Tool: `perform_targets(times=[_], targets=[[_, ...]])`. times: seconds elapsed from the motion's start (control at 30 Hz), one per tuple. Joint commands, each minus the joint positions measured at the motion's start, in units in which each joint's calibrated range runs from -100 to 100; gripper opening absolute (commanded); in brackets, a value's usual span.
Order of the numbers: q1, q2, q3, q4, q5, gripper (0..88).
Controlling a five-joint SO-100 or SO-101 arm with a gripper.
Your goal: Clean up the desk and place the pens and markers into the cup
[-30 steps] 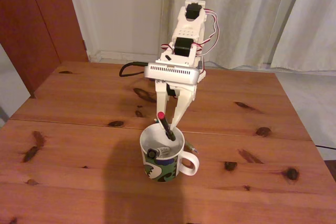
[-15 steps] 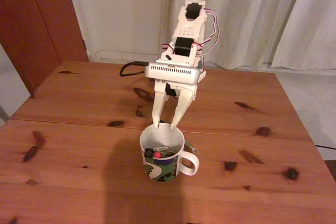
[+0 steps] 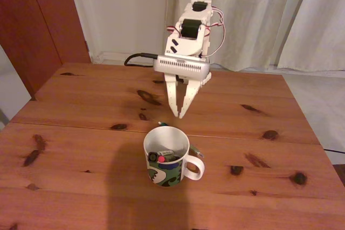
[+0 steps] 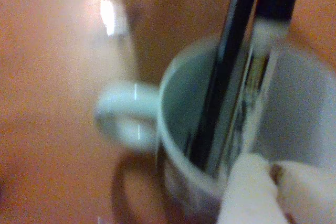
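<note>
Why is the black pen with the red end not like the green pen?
The black pen with the red end sits inside the cup, while the green pen lies on the desk behind the cup. The black pen leans against the cup's inside; the green pen lies flat, half hidden. One is dark with a red tip, the other greenish. Both are slim, and neither is in the gripper.

Cup near the front of the surface, gripper above and behind it.

In the fixed view the cup (image 3: 166, 157) stands on the surface (image 3: 81, 133), handle to the right, with the pens and markers (image 3: 163, 157) inside it. The gripper (image 3: 178, 113) hangs behind the cup's far rim, apart from it. In the wrist view the pens and markers (image 4: 231, 77) lean in the cup (image 4: 178, 103), handle to the left.
</note>
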Motion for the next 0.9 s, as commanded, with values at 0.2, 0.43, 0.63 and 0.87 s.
perform_targets(times=[0.2, 0.43, 0.63, 0.87], targets=[[-0.5, -4.2, -4.6, 23.9, 2.6, 0.9], [-0.6, -3.7, -1.9, 24.1, 3.1, 0.8], [-0.6, -3.5, -1.4, 24.1, 3.1, 0.8], [-0.3, -3.5, 3.5, 24.1, 10.6, 0.9]])
